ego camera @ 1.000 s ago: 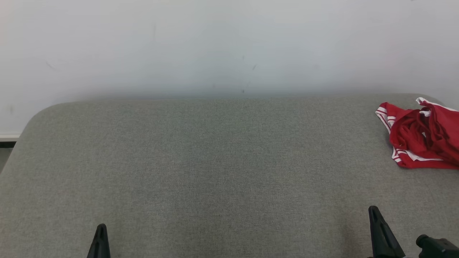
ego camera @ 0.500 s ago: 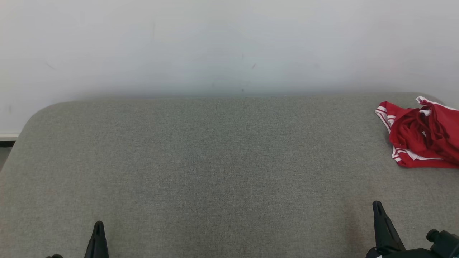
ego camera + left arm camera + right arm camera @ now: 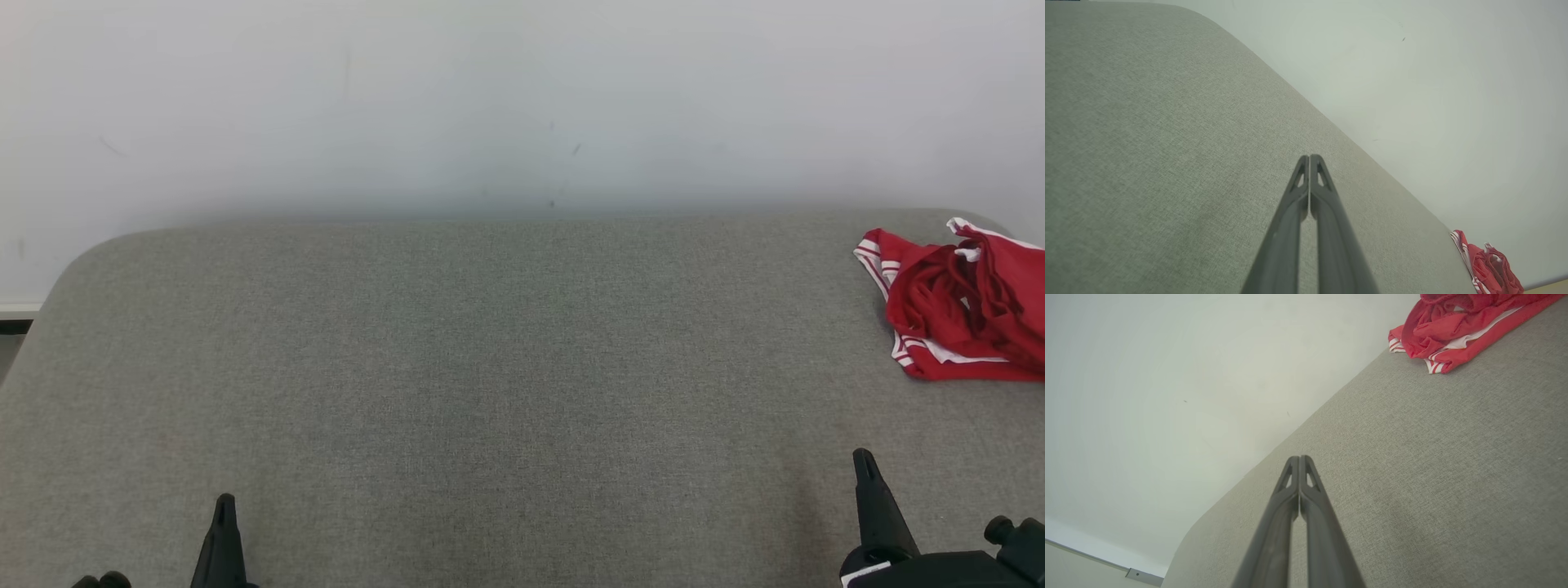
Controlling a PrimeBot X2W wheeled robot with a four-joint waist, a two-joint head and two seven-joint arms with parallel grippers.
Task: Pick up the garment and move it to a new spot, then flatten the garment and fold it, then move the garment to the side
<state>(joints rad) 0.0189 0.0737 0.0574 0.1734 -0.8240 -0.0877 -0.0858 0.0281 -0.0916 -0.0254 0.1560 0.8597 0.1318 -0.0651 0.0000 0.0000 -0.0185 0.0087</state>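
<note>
The head view takes in only part of the grey fabric bench (image 3: 490,367) with its rounded far corners against a plain white wall (image 3: 490,98). The garment (image 3: 955,318), red with white stripes, lies crumpled at the far right end of the bench, close to the wall, and the picture's right edge cuts it off. A striped hem runs down its left side and turns along its near edge. How far the heap stretches to the right cannot be told from here.

The right wrist view shows the cloth closer, as a bunched band slanting from a striped corner up toward the top right of that picture, where it is cut again. It also catches a pale baseboard strip (image 3: 1143,575) under the wall beyond the bench's end. The left wrist view shows the garment small in the lower right corner, at the bench's end beside the wall; at that size its long axis is not clear.

In the head view the left gripper (image 3: 223,523) and the right gripper (image 3: 865,474) each appear as one dark spike at the bottom edge of the picture, well apart from the garment. The wrist views show each pair of fingers clenched, tips touching, with nothing between them, above bare fabric.
</note>
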